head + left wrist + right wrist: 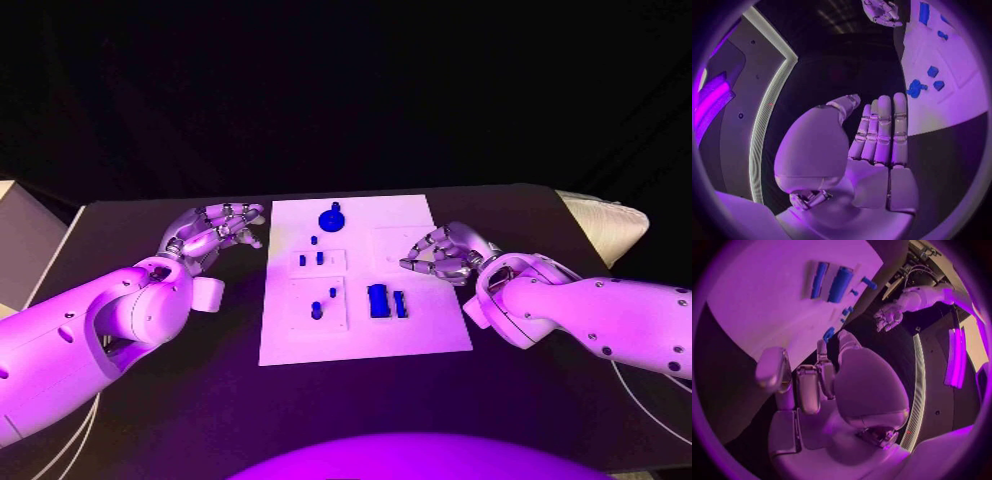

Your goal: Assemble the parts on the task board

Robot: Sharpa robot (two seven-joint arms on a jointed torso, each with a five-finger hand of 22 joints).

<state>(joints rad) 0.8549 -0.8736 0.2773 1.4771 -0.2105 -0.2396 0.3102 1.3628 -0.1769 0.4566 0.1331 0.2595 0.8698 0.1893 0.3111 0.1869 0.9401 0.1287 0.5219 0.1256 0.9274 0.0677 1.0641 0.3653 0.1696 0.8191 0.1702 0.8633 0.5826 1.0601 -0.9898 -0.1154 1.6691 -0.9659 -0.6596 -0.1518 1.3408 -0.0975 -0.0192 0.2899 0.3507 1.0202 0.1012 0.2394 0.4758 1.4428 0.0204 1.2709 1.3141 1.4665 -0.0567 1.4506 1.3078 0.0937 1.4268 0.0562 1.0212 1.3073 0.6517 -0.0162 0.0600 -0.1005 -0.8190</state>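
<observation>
The task board lies mid-surface with blue parts scattered on it. Left hand hovers beside the board's far left corner, fingers straight and loose, grasping nothing. Right hand sits at the board's right edge, fingers curled in and apparently empty.

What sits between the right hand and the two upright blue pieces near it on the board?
Nothing: in the head view only bare white task board separates the right hand from the blue pieces.

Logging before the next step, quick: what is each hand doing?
Left hand: open, holding nothing.
Right hand: fingers curled, holding nothing visible.
</observation>
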